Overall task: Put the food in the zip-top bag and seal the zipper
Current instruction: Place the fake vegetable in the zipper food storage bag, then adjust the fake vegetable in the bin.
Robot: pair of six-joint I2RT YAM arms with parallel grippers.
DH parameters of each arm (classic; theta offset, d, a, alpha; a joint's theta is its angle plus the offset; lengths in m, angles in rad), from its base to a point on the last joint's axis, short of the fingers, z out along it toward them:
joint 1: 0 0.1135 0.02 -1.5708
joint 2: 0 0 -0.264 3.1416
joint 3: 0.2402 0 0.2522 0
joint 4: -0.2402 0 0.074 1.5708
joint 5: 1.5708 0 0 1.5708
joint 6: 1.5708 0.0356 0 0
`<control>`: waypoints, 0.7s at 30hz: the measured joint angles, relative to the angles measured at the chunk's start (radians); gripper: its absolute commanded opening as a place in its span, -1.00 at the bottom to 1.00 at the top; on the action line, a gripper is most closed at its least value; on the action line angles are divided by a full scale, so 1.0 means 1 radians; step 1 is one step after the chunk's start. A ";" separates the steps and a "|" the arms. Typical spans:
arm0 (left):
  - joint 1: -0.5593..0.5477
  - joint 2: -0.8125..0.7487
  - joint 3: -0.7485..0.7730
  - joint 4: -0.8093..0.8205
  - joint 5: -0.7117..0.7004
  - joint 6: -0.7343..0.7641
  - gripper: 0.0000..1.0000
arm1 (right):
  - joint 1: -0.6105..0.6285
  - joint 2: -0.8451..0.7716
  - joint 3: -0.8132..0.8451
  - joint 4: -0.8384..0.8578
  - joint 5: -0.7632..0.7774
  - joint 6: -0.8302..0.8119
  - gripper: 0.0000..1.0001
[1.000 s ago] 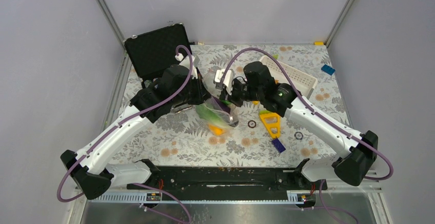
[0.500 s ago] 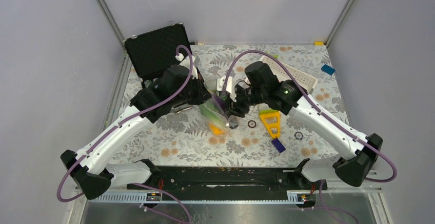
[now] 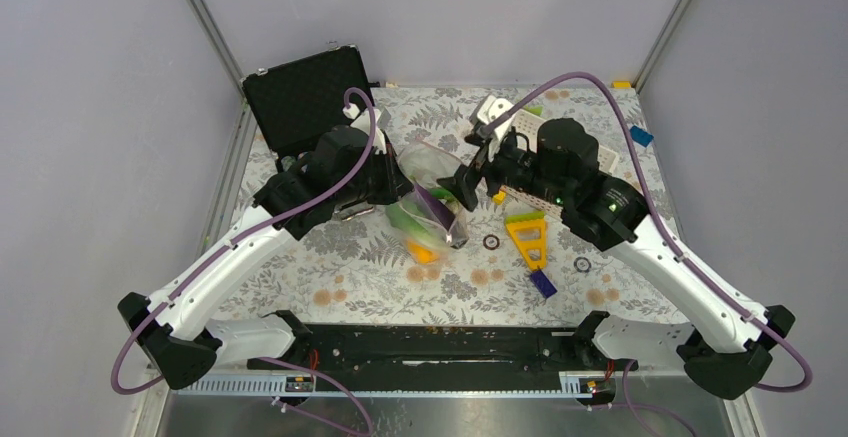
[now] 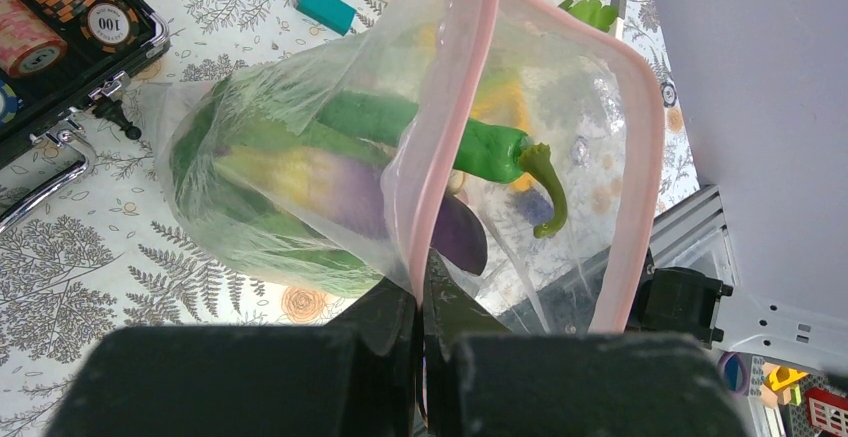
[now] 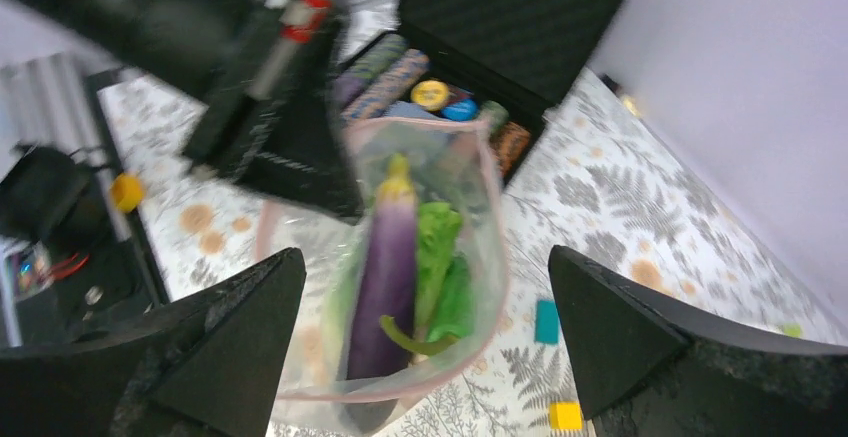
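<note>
The clear zip-top bag [image 4: 300,157] hangs from my left gripper [image 4: 420,292], which is shut on the pink zipper [image 4: 455,117] at the mouth edge. The mouth gapes open. Inside lie food pieces: a purple eggplant [image 5: 385,267], green lettuce [image 5: 437,242] and a long green pepper [image 4: 480,147]. In the top view the bag [image 3: 428,197] sits mid-table with an orange piece [image 3: 424,252] at its near end. My right gripper [image 5: 425,267] is open and empty, facing the bag's mouth from a short way off; in the top view this gripper [image 3: 468,185] is just right of the bag.
A black case [image 3: 300,97] with poker chips stands open at the back left. A white lattice basket [image 3: 575,152] lies back right under my right arm. A yellow triangular piece [image 3: 527,237], a purple block [image 3: 541,283], two small rings [image 3: 491,242] and a blue block [image 3: 640,137] lie right of the bag.
My right gripper has opened wide and drawn back to the right, away from the bag. The left gripper has kept its hold on the zipper edge and has not moved.
</note>
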 measured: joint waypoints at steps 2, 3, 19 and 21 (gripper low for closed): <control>0.000 0.000 0.000 0.000 0.002 0.000 -0.99 | -0.001 0.002 0.000 0.010 0.119 0.060 0.99; 0.000 0.000 0.000 0.000 0.003 0.000 -0.99 | -0.005 0.007 0.002 0.006 0.174 0.085 0.99; 0.000 -0.011 -0.040 0.050 0.030 0.021 -0.99 | -0.580 0.226 0.053 -0.272 0.360 0.231 0.99; 0.000 -0.011 -0.040 0.051 0.037 0.027 -0.99 | -0.591 0.339 0.100 -0.302 0.340 0.098 0.99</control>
